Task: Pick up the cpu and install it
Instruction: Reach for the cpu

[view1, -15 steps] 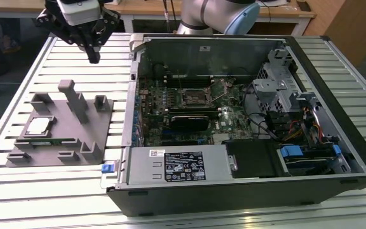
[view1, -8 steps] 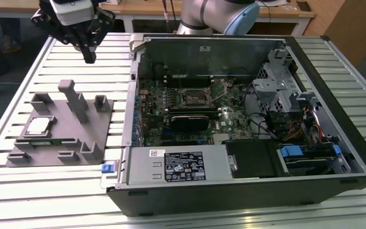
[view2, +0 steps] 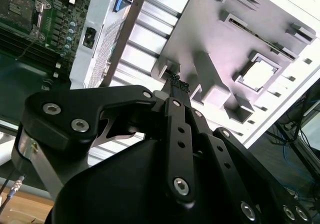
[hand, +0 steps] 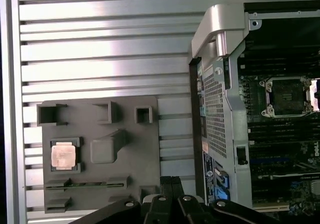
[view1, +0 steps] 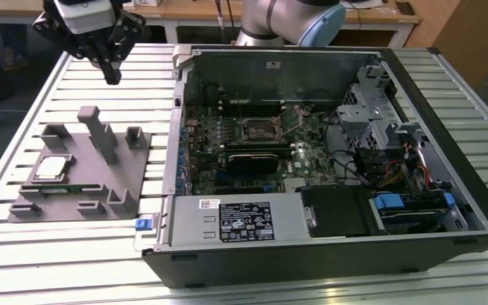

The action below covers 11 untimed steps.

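Note:
The cpu [view1: 51, 167], a small square chip with a pale metal top, lies flat in a recess of the grey plastic tray [view1: 100, 190] at the exterior view's left. It also shows as the cpu [hand: 64, 155] on the tray [hand: 135, 139] and as the bright cpu [view2: 258, 74] on the tray [view2: 210, 29]. My gripper [view1: 112, 79] hangs high above the slatted table, beyond the tray's far edge, shut with nothing between its fingers. Both wrist views show the gripper [hand: 172, 181] [view2: 175, 84] shut, well clear of the chip. The motherboard's open socket [view1: 257, 130] [hand: 289, 96] sits inside the case.
An open computer case [view1: 447, 190] fills the exterior view's right, with its metal side wall [hand: 220, 84] next to the tray. Upright posts [view1: 100, 133] rise from the tray. A thin green circuit strip [hand: 85, 185] rests in a tray slot. The slatted metal table [view1: 117, 57] runs underneath.

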{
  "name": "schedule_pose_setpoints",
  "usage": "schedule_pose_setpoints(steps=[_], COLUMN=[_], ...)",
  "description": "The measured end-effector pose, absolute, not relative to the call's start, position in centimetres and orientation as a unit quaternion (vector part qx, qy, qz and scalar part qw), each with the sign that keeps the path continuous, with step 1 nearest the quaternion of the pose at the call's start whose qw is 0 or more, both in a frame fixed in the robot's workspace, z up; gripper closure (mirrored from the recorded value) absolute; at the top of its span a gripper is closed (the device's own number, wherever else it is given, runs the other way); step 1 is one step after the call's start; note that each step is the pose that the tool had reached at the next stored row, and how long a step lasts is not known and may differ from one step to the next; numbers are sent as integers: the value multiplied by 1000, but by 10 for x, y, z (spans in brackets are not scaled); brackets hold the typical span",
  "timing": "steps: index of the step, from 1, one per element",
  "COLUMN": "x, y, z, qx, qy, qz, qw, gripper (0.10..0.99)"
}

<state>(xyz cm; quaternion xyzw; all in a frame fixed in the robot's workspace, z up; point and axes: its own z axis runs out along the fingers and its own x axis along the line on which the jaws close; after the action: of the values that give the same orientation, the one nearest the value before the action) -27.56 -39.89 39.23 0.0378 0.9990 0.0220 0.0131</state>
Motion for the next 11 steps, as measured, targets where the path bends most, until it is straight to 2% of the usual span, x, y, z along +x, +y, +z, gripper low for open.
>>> schedule_pose_setpoints(steps=[11], x=[-289], y=[-399], z=[392], qx=[38], qy=[999], qz=[22], qw=[13], gripper=[980])
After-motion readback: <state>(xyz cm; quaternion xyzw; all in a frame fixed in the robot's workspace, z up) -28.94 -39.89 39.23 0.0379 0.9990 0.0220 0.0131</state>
